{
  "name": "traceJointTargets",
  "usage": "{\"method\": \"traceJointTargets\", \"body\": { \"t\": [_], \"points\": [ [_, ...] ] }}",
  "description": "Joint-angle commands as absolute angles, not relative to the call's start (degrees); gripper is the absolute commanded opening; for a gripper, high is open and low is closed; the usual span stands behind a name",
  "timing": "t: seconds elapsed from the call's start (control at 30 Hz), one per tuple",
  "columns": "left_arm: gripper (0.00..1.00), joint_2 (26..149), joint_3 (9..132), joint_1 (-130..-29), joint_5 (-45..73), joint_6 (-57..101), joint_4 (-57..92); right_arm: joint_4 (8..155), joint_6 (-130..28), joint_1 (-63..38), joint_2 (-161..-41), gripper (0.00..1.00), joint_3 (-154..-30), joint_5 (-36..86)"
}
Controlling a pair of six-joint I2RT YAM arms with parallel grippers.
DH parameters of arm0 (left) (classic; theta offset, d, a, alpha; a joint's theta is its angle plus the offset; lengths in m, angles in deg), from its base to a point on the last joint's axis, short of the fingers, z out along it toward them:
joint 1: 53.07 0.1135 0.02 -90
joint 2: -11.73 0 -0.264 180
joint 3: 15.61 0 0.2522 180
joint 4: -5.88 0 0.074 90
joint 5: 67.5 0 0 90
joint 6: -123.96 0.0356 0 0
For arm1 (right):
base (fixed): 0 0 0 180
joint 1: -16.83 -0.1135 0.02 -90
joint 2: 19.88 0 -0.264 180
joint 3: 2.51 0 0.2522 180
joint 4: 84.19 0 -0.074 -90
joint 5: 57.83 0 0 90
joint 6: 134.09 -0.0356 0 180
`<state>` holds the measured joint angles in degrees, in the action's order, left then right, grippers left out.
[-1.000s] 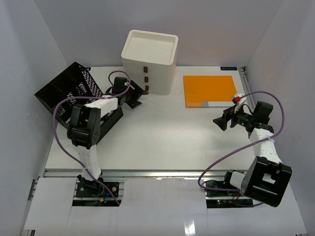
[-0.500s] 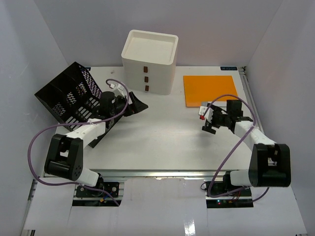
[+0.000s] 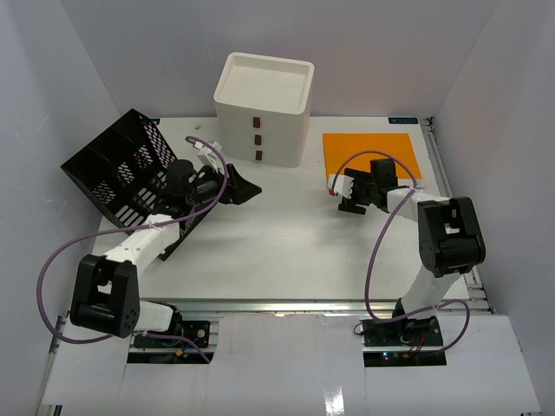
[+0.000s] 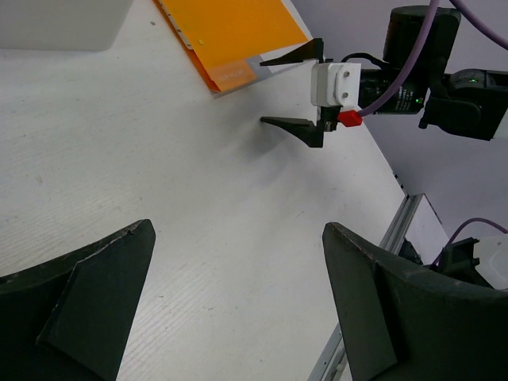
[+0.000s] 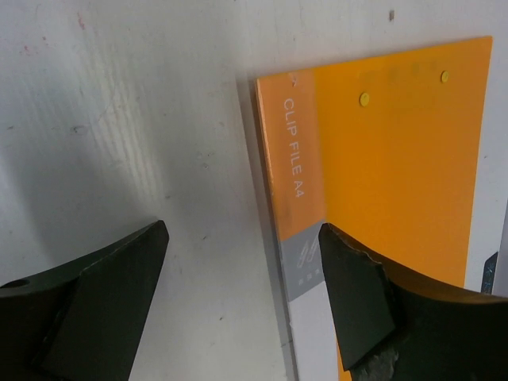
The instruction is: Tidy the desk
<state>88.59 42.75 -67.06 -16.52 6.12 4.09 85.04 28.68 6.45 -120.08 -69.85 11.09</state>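
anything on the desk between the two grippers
No, only bare flat white desk tabletop lies between the left gripper and right gripper, as the top external view shows.

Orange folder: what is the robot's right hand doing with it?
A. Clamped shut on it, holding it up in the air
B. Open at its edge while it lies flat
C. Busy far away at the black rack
B: the right hand is open, with one finger over the orange folder and the other over the bare desk, where the folder lies flat.
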Motion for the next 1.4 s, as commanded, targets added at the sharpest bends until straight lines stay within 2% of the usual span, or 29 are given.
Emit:
{"method": "traceJointTargets", "body": {
  "t": [0.0,0.17,0.5,0.73,0.93,1.13,1.37],
  "points": [
    [0.98,87.01,41.99,-66.78,-18.63,7.68,2.52,90.81,27.78,5.34,-122.91,0.79,-71.44,14.95],
    [0.98,87.07,41.04,-66.76,-19.14,7.03,1.0,92.97,28.73,4.68,-125.21,0.72,-71.94,17.65],
    [0.98,87.66,38.44,-67.57,-16.43,3.5,-4.18,92.01,29.34,4.42,-128.48,0.41,-73.69,17.32],
    [0.98,90.07,35.82,-70.99,-15.1,-3.05,-7.73,94.11,27.55,4.38,-127.15,0.3,-70.51,15.69],
    [0.98,91.61,34.02,-76.47,-7.31,-7.99,-9.95,96.54,26.06,4.37,-125.55,0.14,-67.87,15.41],
    [0.98,95.04,34.68,-79.31,2.49,-16.12,-12.69,96.99,23.36,4.37,-121.06,0.11,-66.0,14.22],
    [0.98,104.11,39.08,-82.99,6.89,-24.27,-15.95,95.19,20.4,4.44,-111.1,0.09,-60.62,11.15]
  ]
}}
